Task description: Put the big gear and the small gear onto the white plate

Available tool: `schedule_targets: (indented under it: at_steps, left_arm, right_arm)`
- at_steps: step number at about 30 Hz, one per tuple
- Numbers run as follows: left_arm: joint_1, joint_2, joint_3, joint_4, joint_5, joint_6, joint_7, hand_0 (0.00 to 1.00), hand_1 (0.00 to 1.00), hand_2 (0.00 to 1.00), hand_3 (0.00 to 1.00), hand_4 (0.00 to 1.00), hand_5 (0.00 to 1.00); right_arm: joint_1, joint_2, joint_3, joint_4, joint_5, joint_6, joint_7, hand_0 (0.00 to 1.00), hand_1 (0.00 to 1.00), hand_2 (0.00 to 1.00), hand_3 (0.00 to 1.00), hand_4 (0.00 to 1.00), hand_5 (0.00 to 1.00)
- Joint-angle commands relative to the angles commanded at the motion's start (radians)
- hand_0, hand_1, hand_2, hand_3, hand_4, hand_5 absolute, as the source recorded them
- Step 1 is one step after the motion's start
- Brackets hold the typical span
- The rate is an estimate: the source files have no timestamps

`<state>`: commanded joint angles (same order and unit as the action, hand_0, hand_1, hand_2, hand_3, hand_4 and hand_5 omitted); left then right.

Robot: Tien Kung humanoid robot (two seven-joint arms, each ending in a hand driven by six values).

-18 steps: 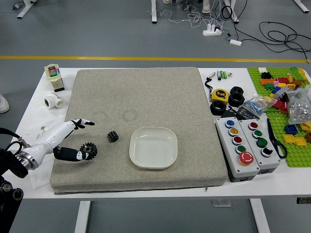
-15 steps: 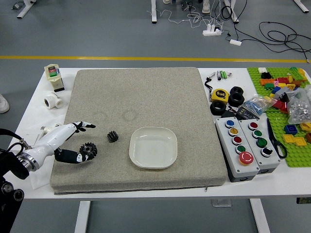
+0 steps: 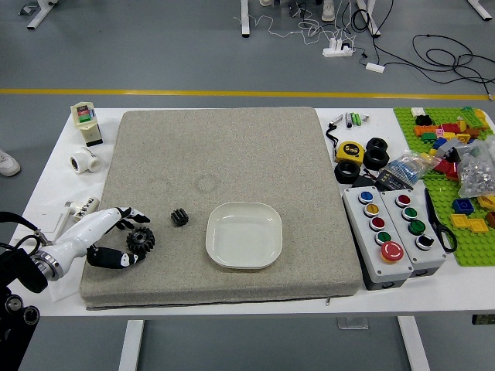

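My left hand reaches in from the left, low over the grey mat. Its fingers are parted around the big black gear, the upper fingers at the gear's far side and the thumb at its near side; no firm hold shows. To the right of it lies the small black gear on the mat. The white plate, a rounded square with nothing on it, sits right of both gears.
Button boxes, a yellow tape measure and black rings stand right of the mat. Toy bricks cover a green baseplate at far right. White fittings lie at the left edge.
My left hand's upper fingers have come down and nearer to the thumb, closing in around the big gear. The small gear and plate have not moved.
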<state>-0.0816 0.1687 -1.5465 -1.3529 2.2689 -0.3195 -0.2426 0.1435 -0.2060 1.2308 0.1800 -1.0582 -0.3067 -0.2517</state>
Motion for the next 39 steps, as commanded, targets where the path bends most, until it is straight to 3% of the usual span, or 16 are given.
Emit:
schedule_targets:
  at_steps: [4, 5, 10, 11, 21, 31, 39]
  left_arm:
    - [-0.004, 0.001, 0.006, 0.001, 0.0, 0.013, -0.001, 0.476, 0.548, 0.57, 0.616, 0.691, 0.093]
    - [-0.005, 0.001, 0.008, 0.001, 0.0, 0.015, -0.001, 0.355, 0.453, 0.51, 0.569, 0.683, 0.086]
    - [-0.009, -0.002, 0.005, 0.012, 0.0, 0.012, -0.006, 0.355, 0.453, 0.51, 0.569, 0.683, 0.086]
    - [-0.008, -0.002, 0.004, 0.011, 0.0, 0.013, -0.007, 0.309, 0.381, 0.466, 0.563, 0.736, 0.083]
    - [-0.009, 0.0, 0.007, -0.007, 0.0, 0.034, -0.015, 0.309, 0.38, 0.464, 0.561, 0.737, 0.081]
    - [-0.018, 0.009, 0.046, -0.086, 0.0, 0.061, -0.014, 0.31, 0.385, 0.471, 0.562, 0.737, 0.079]
    - [-0.071, 0.015, 0.177, -0.177, 0.0, 0.085, -0.001, 0.309, 0.389, 0.474, 0.562, 0.747, 0.084]
  right_arm:
    - [0.001, 0.0, 0.0, 0.0, 0.002, 0.0, 0.0, 0.602, 0.61, 0.699, 0.555, 0.756, 0.661]
    - [0.002, 0.0, -0.001, 0.0, 0.004, 0.0, 0.0, 0.602, 0.611, 0.699, 0.555, 0.756, 0.661]
    - [0.004, 0.0, -0.003, 0.0, 0.007, -0.001, 0.0, 0.602, 0.611, 0.699, 0.555, 0.756, 0.661]
    - [0.004, 0.0, -0.003, 0.0, 0.009, -0.001, 0.001, 0.602, 0.609, 0.699, 0.554, 0.756, 0.66]
    - [0.006, -0.002, -0.004, 0.0, 0.01, -0.001, 0.001, 0.602, 0.609, 0.699, 0.555, 0.756, 0.661]
    - [0.008, -0.002, -0.004, 0.0, 0.009, -0.001, 0.0, 0.602, 0.609, 0.698, 0.554, 0.755, 0.659]
    - [0.01, -0.003, -0.005, 0.0, 0.008, -0.001, 0.0, 0.603, 0.61, 0.699, 0.553, 0.755, 0.658]
